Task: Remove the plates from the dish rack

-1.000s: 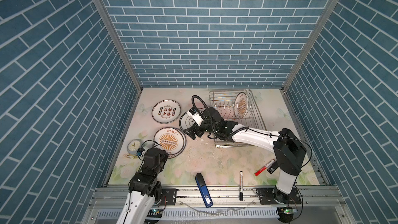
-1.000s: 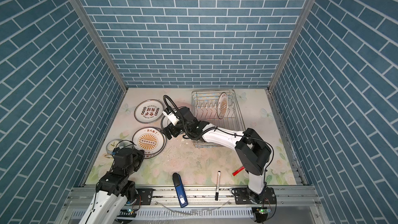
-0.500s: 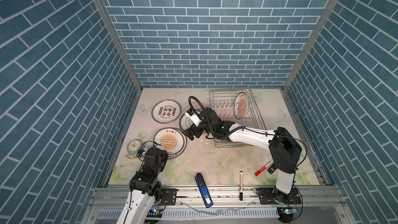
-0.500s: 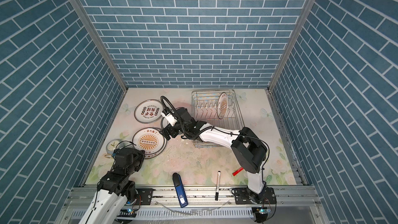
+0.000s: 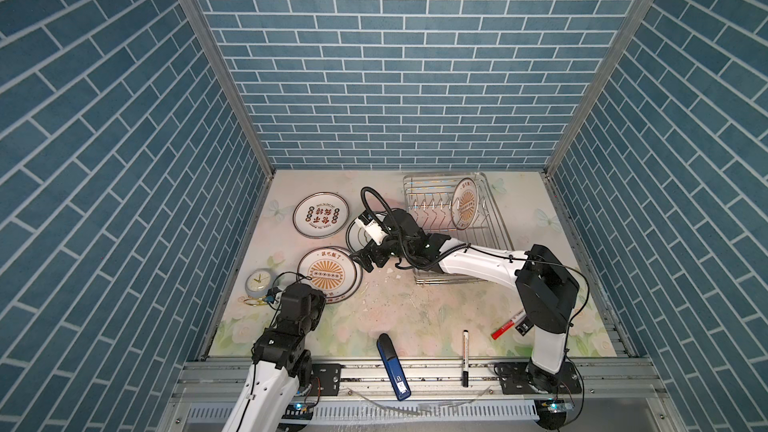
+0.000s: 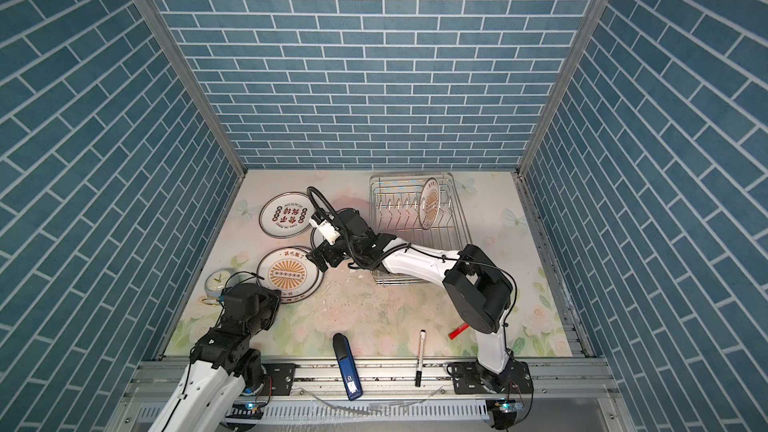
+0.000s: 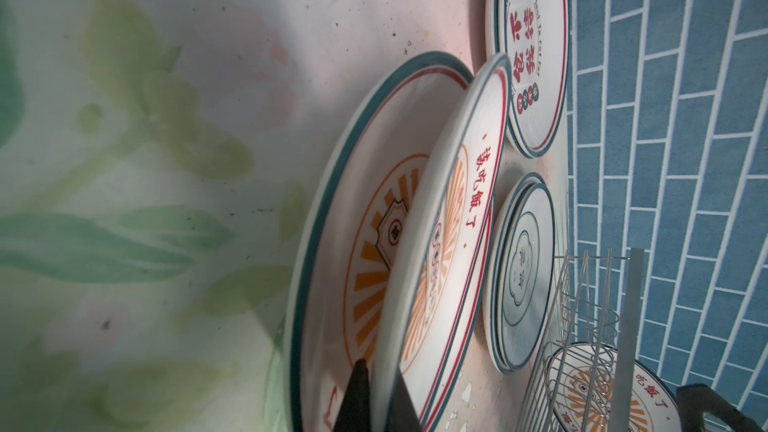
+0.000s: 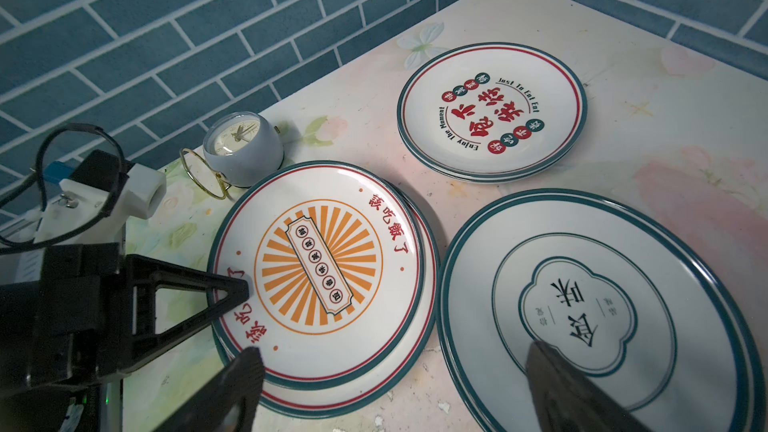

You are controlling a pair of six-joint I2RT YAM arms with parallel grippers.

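1. Slipping is the chief worry: the top sunburst plate is pinched only at its rim by the clenched left fingers, and it sits askew on the lower sunburst plate. Freed off-centre, it could slide or clatter down.
2. That rim runs between the two left fingers, one on each face, while the rest of the plate reaches away from them.
3. The right fingers are spread wide and empty, hovering over the gap between the sunburst stack and the quatrefoil plate, touching neither as far as I can tell. A careless sweep could clip either rim.
4. The clock stands just beside the stack, so a sliding plate would likely strike it. The red-character plate lies flat on the surface, apart.
5. The last plate stands upright among the prongs of the dish rack, well apart from both sets of fingers. The right arm crosses the rack's near corner, so a hasty swing back might jolt it.
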